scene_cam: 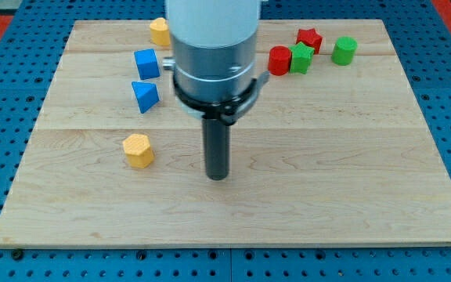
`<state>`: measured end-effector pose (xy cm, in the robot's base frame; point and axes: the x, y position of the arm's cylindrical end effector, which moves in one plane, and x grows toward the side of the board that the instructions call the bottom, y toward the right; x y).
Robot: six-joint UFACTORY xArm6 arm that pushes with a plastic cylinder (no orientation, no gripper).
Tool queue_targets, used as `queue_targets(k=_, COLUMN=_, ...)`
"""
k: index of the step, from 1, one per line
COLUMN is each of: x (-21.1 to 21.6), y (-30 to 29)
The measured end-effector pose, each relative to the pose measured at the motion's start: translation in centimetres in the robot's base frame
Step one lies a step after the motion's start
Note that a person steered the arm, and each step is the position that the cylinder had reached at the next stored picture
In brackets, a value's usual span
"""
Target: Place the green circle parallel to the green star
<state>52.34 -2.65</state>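
The green circle (344,50) is a green cylinder near the view's top right. The green star (301,58) lies to its left, touching a red cylinder (279,60) and just below a red star (309,39). My tip (218,175) rests on the board near the middle, well below and to the left of both green blocks, touching no block. The arm's white and grey body hides part of the board's top middle.
A blue cube (147,63) and a blue triangle (145,95) sit left of the arm. A yellow block (138,150) lies left of my tip. Another yellow block (160,31) is at the top, partly behind the arm. The wooden board (366,196) ends on blue pegboard.
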Motion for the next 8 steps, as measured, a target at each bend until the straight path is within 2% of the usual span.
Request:
queue_targets(k=1, x=0.0, y=-3.0)
queue_targets(k=2, x=0.0, y=-0.7)
queue_targets(k=3, x=-1.6, y=10.9)
queue_targets(k=4, x=-6.3, y=23.2)
queue_targets(k=5, x=-14.9, y=32.2)
queue_targets(k=6, x=-24.2, y=36.3)
queue_targets(k=7, x=-30.0, y=34.4)
queue_targets(k=8, x=-29.9, y=26.6)
